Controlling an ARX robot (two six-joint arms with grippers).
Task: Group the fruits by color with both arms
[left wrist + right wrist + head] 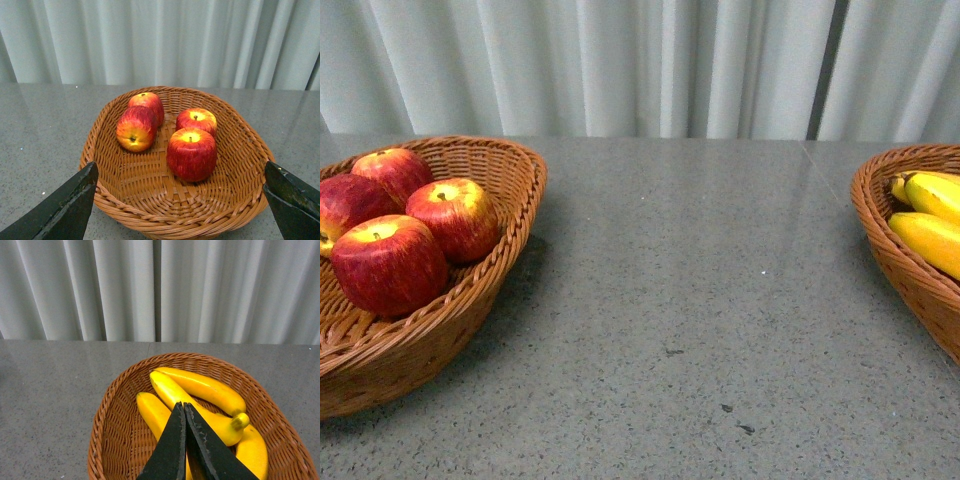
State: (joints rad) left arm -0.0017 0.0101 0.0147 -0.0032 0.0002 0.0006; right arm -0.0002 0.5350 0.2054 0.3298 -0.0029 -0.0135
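Apples [192, 152]: four, red with yellow tops, in the left basket [510, 215], at 9 o'clock in the front view.
Bananas [200, 402]: four visible, in the right basket [107, 415], at 3 o'clock.
Left gripper [180, 200]: fingers spread wide, empty, above the left basket's near rim.
Right gripper [184, 437]: fingers pressed together, empty, over the bananas.
Table [690, 300]: grey, speckled.
Curtain [620, 60]: pale, behind.

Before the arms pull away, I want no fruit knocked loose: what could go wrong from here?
One apple lies tipped on its side against another apple; a jolt to the apple basket could set it rolling. The left gripper hangs at that basket's near rim with jaws wide open, so it might catch the wicker. The right gripper, jaws shut, sits just over the bananas and could drag one.
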